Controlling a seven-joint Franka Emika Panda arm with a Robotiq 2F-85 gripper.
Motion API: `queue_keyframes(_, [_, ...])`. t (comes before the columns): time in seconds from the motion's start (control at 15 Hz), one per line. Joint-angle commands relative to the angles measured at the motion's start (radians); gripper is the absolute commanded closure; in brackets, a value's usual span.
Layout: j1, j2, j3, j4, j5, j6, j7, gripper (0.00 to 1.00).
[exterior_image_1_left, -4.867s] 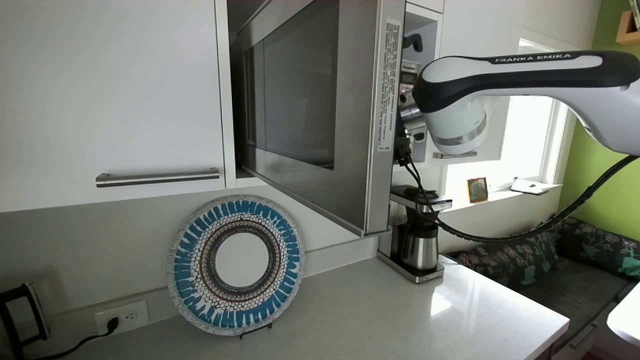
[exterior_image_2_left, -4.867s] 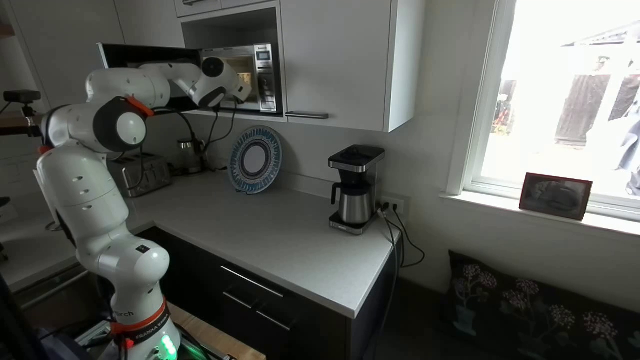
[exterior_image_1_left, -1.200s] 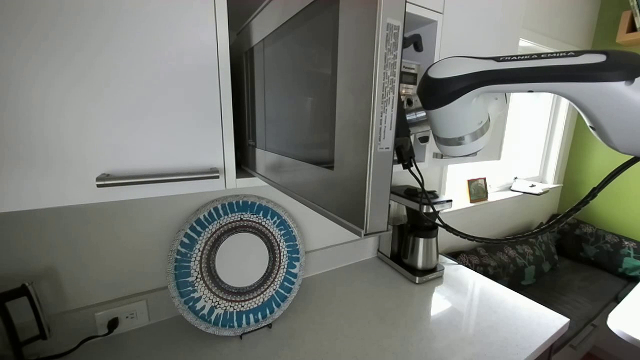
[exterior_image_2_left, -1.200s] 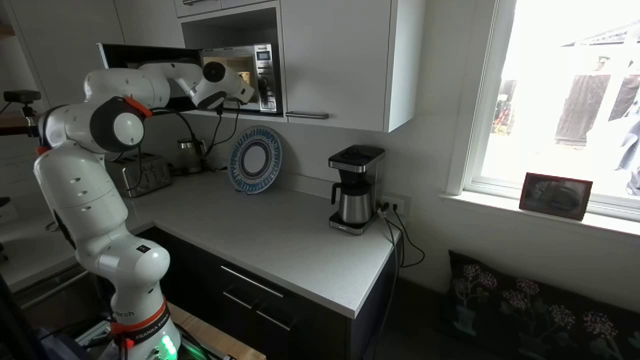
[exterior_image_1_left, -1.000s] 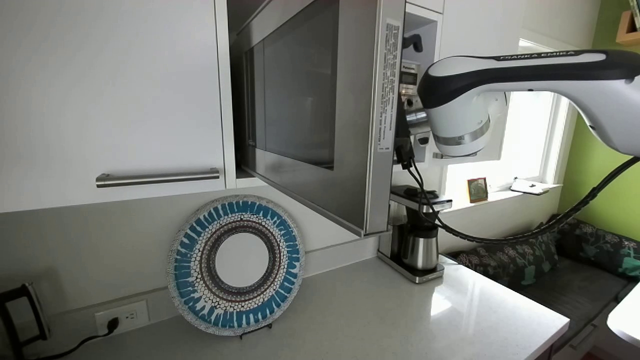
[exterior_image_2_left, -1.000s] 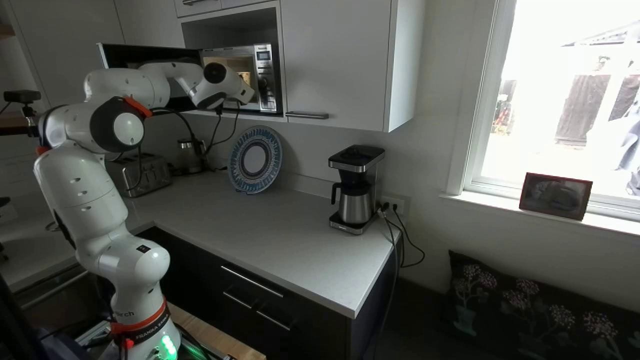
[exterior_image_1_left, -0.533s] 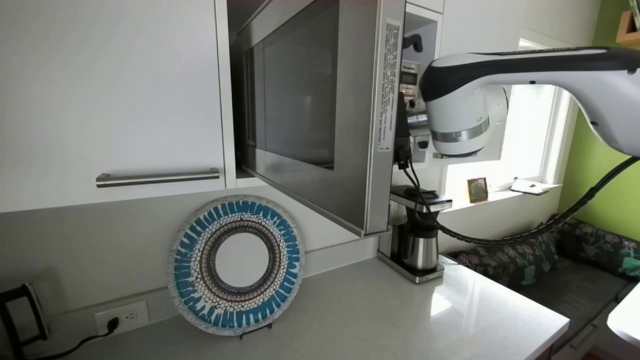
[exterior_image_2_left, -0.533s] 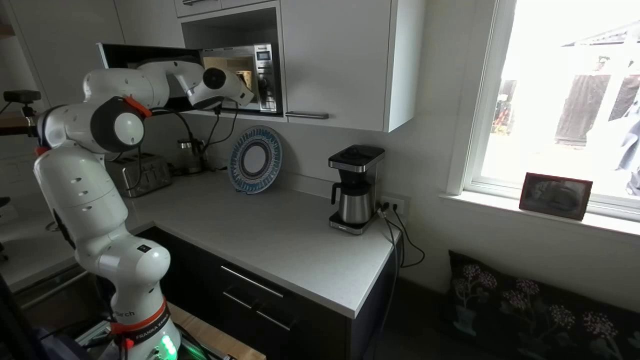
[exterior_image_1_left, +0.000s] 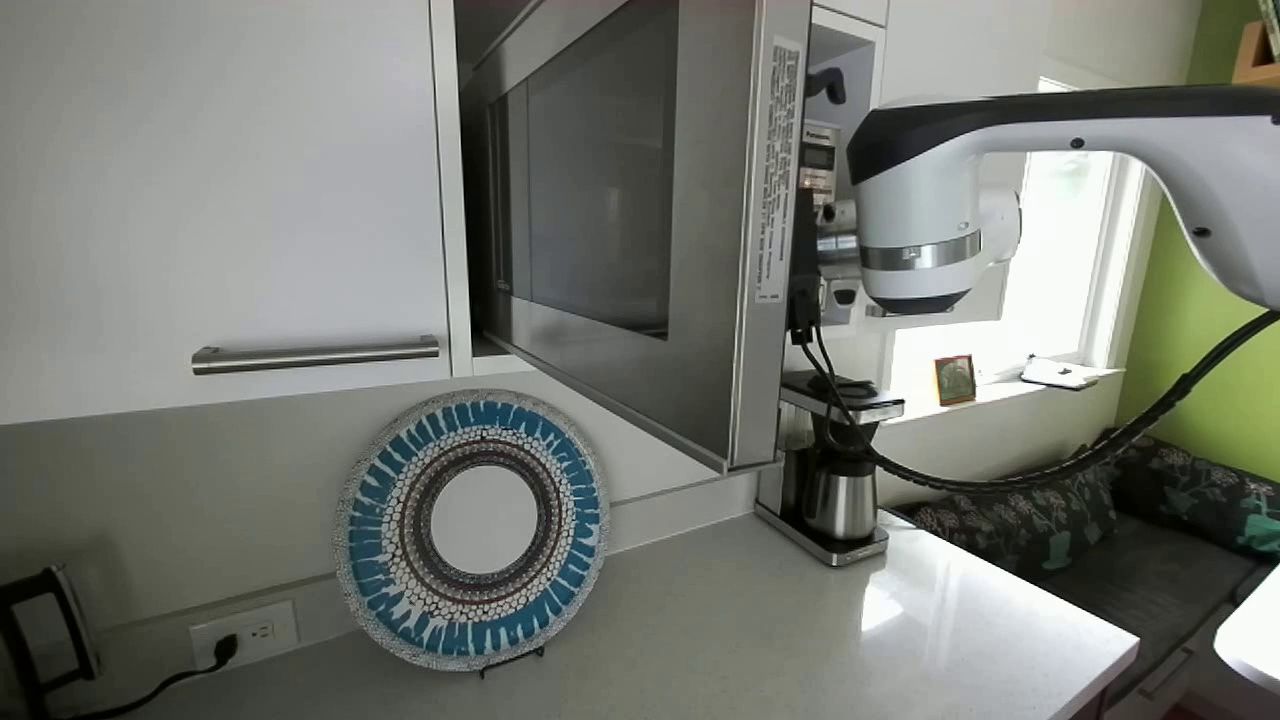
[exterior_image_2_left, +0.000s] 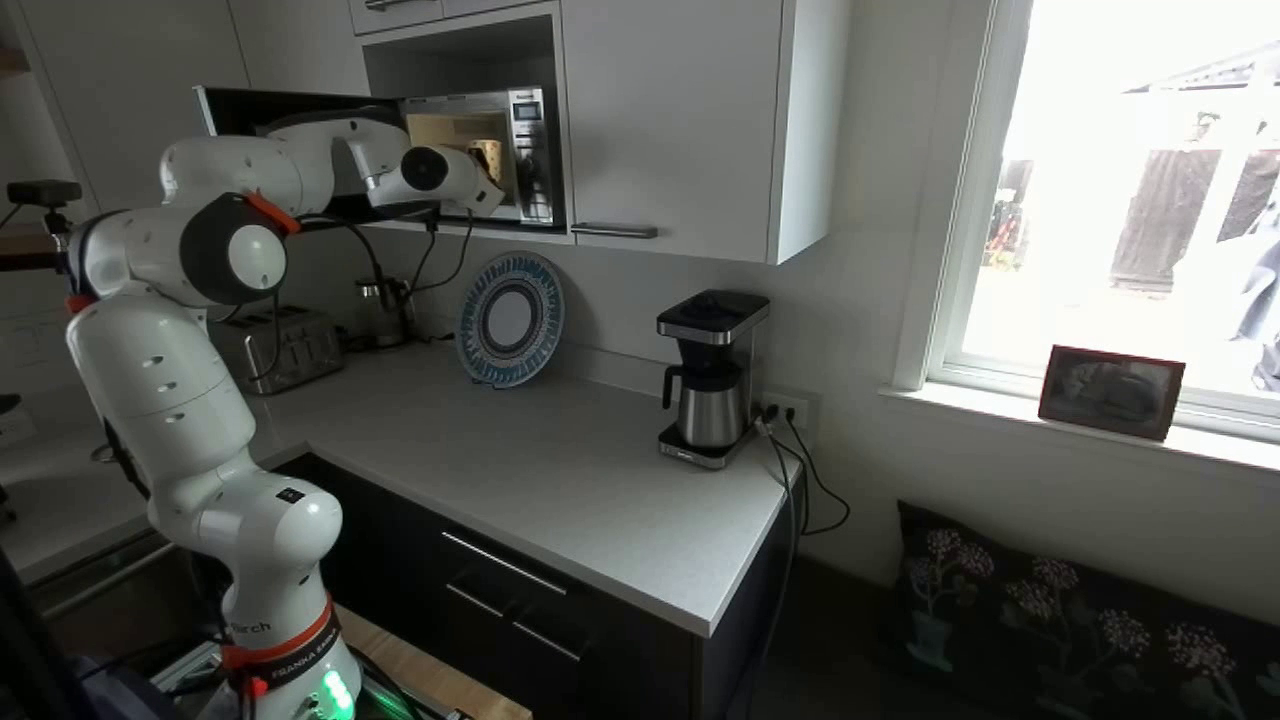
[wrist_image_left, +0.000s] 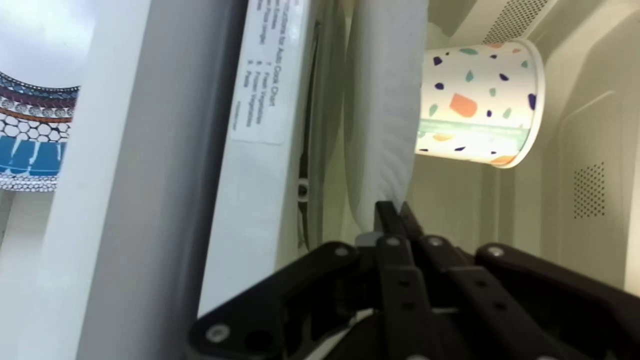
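Note:
In the wrist view my gripper (wrist_image_left: 395, 203) is shut on the near edge of a white fluted plate (wrist_image_left: 387, 90), seen almost edge-on inside the microwave (wrist_image_left: 555, 220). A paper cup (wrist_image_left: 475, 102) with coloured flecks stands just beyond the rim, its mouth towards the right of this turned view; the plate hides its base. Left of the plate shows what looks like the turntable's edge (wrist_image_left: 327, 115), with a gap between. In an exterior view the same cup (exterior_image_2_left: 487, 155) shows above the wrist. The arm and the microwave door hide the fingers from both exterior views.
The microwave door (exterior_image_1_left: 710, 260) hangs wide open beside the hand. Below, a patterned round plate (exterior_image_1_left: 400, 530) leans on the wall and a coffee maker (exterior_image_1_left: 840, 500) stands on the counter (exterior_image_1_left: 700, 640). A toaster (exterior_image_2_left: 300, 350) sits further along.
Over the last second the forearm has risen slightly and the wrist has turned and dipped. More of the cup shows in an exterior view. The cables have swung a little; the door has not moved.

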Motion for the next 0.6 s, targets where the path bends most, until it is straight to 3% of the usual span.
queue_keyframes(0.0, [0.006,-0.033,-0.011,-0.026,0.063,-0.006,-0.074,1.0])
queue_keyframes(0.53, [-0.015,-0.087,-0.025,-0.094,-0.014,-0.083,-0.061,1.0])
